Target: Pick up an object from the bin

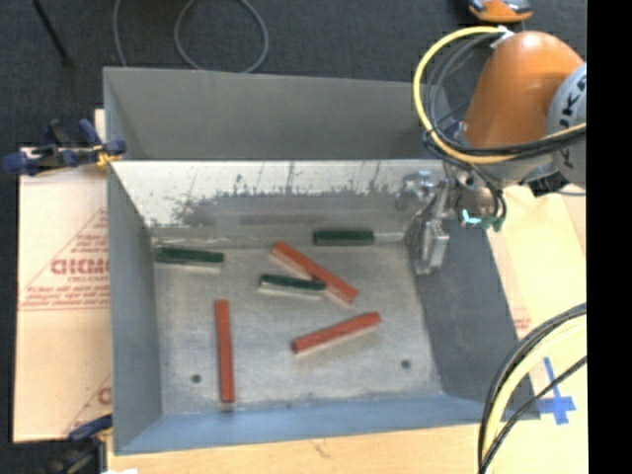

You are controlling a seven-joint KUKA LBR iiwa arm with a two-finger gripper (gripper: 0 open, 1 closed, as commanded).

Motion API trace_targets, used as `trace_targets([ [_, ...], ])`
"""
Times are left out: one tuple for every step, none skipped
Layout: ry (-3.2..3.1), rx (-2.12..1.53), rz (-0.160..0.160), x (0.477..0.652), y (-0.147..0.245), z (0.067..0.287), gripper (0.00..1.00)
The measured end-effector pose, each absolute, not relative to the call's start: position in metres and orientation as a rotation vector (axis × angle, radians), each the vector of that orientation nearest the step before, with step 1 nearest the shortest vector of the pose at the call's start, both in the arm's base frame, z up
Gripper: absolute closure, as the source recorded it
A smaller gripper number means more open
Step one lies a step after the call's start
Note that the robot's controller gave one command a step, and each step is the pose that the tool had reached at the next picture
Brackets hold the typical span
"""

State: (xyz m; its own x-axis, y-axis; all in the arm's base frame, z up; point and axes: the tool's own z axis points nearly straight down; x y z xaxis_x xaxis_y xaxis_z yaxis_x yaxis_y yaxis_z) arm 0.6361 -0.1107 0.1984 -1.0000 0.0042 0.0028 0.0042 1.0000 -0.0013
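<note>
The gripper (pixel 430 233) is hanging at the far right of the bin (pixel 133 294), near a dark green stick (pixel 344 235) lying by the far wall, and I am not able to tell if it is wide or narrow; it is probably lining up, needing next to move left and down

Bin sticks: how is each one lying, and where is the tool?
Left green stick: flat, alone at the left.
Back green stick: flat, near the tool, apart from it.
Middle green stick: flat, touching the slanted red stick.
Slanted red stick: flat, in the middle.
Lower red stick: flat, alone.
Front red stick: flat, alone, pointing front to back.
Tool: at the right, touching no stick.
</note>
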Motion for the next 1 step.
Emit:
trace_targets([
  [-3.144,-0.117,-0.002,0.6341,-0.0601,0.0712,0.0],
])
